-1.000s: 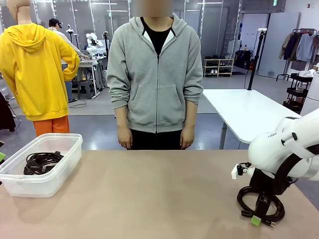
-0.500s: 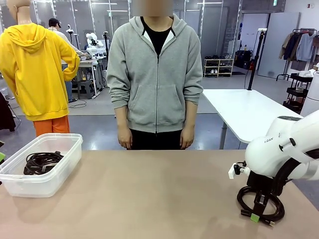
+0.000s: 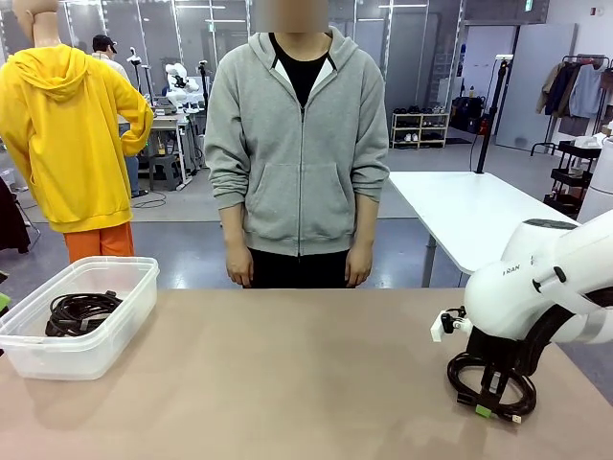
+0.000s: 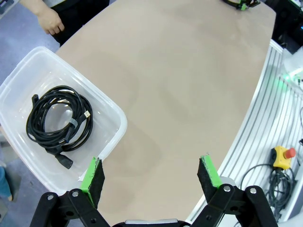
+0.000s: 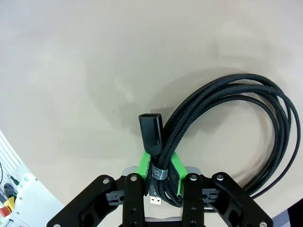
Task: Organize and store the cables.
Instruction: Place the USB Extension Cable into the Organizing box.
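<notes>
The right gripper (image 5: 158, 172) is clamped on a coiled black cable (image 5: 227, 118) at the right side of the tan worktop (image 3: 287, 374), its green pads (image 5: 143, 165) pressed against the bundled strands just where a small tie binds them. In the right wrist view a black plug end (image 5: 151, 132) stands up directly ahead of the fingertips, a metal USB plug (image 5: 155, 201) sits between the fingers nearer the wrist, and the rest of the loop sweeps away from the gripper to its right side, lying on the worktop. In the front view the same gripper (image 3: 486, 410) points down at the worktop with the loop (image 3: 488, 381) around and behind it. The left gripper (image 4: 150, 174) hangs spread wide and holds nothing, its two green-padded fingers (image 4: 93, 176) well apart above the worktop. Beyond its left finger sits a clear plastic bin (image 4: 111, 113) holding another coiled black cable (image 4: 59, 120), its plug ends resting on the bin floor. Across the worktop a person in a grey hoodie (image 3: 299, 144) stands with both arms hanging at the sides, one hand (image 4: 49, 21) showing near the far worktop edge in the left wrist view.
</notes>
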You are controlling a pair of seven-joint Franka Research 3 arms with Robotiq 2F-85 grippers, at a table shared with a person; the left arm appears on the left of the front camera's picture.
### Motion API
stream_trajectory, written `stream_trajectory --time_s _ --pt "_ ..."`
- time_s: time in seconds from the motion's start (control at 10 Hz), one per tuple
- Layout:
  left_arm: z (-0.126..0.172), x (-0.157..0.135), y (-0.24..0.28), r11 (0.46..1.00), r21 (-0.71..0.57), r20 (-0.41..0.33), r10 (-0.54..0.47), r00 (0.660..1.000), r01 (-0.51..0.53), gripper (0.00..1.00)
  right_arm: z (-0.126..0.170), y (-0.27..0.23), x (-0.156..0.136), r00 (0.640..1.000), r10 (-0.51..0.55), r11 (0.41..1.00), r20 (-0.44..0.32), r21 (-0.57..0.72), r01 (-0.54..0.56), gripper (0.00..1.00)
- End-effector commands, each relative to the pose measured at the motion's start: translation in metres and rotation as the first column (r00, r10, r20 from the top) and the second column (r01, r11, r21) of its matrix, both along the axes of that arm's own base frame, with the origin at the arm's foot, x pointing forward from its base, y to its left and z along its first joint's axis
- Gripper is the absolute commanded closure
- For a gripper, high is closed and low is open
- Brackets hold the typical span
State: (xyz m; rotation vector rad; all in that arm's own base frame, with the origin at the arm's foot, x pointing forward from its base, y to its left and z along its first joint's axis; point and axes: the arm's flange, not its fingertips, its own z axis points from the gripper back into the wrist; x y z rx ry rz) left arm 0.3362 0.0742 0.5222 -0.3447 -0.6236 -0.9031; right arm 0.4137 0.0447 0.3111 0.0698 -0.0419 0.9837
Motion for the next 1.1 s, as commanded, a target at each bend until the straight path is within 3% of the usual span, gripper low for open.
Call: stream_trajectory --time_s 0.0,0.4,0.6,1.0 --pt "0.004 0.003 0.000 1.000 0.014 -0.004 0.012 1.000 -0.012 0.00 0.030 0.011 -0.039 0.998 0.024 0.999 0.063 -0.040 -0.022 1.00" --pt "0.004 0.003 0.000 1.000 0.014 -0.004 0.012 1.000 -0.012 0.00 0.092 0.046 -0.031 0.982 0.153 0.986 0.108 -0.079 -0.145 1.00" --pt "0.004 0.003 0.000 1.000 0.014 -0.004 0.012 1.000 -0.012 0.00 0.101 0.081 -0.024 0.968 0.228 0.972 0.101 -0.078 -0.221 1.00" --pt "0.004 0.003 0.000 1.000 0.014 -0.004 0.012 1.000 -0.012 0.00 0.097 0.201 0.007 0.918 0.381 0.924 0.109 -0.068 -0.376 1.00"
